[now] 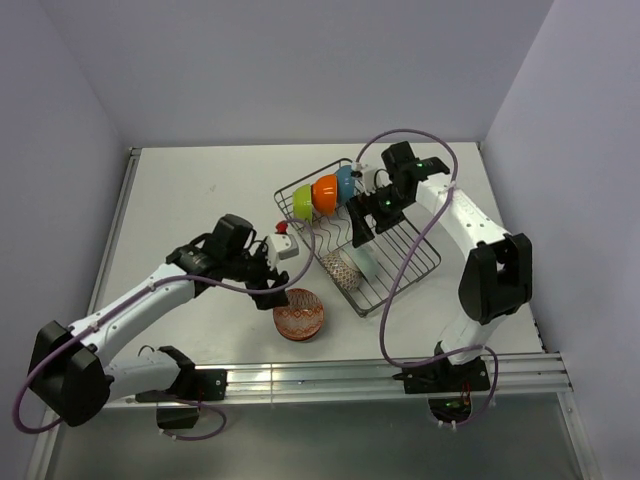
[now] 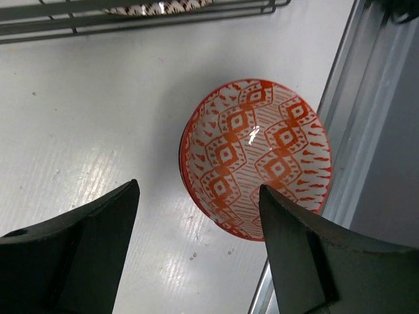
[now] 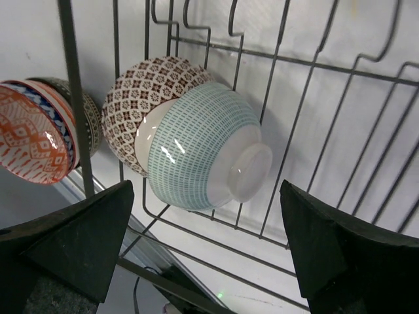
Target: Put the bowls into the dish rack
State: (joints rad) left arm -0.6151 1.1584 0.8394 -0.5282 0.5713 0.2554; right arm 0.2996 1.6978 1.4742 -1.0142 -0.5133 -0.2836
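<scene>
White table [image 1: 200, 200], bare grey walls.

Top view: the dish rack [image 1: 420, 262] holds a green bowl [image 1: 302, 203], an orange bowl [image 1: 324, 193] and a blue bowl [image 1: 344, 181] on edge at its far end. The red patterned bowl [image 1: 299, 314] sits nested in other bowls on the table outside the rack, with the left gripper [image 1: 272, 285] just beside it.

Left wrist view: jaws spread wide, nothing held. The red patterned bowl lies near the front rail; I reckon a glancing pinch could skate it over the edge.

Right wrist view: right gripper [image 3: 207, 190] spread, empty, above a teal-dashed bowl [image 3: 203, 150] leaning on a brown patterned bowl [image 3: 144, 91] inside the rack. A bump could roll both.
</scene>
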